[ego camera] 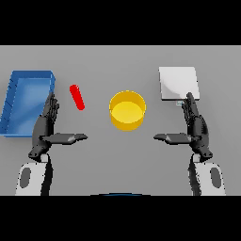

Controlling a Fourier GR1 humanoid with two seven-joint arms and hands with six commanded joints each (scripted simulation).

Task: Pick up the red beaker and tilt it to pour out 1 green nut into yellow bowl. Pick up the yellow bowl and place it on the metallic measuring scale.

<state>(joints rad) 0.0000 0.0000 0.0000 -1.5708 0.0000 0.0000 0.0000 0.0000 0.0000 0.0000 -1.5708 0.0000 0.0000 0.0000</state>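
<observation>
The red beaker shows as a slim red cylinder, tilted, left of centre on the grey table. The yellow bowl stands at the centre; I see nothing inside it. The metallic measuring scale is a pale square plate at the back right. My left hand is open just left of and below the beaker, fingers straight, thumb pointing inward. My right hand is open in front of the scale, its fingertips at the scale's near edge. Neither hand touches the beaker or the bowl. No green nut is visible.
A blue tray lies at the far left, right beside my left hand's fingers. Bare table stretches between the two hands, in front of the bowl.
</observation>
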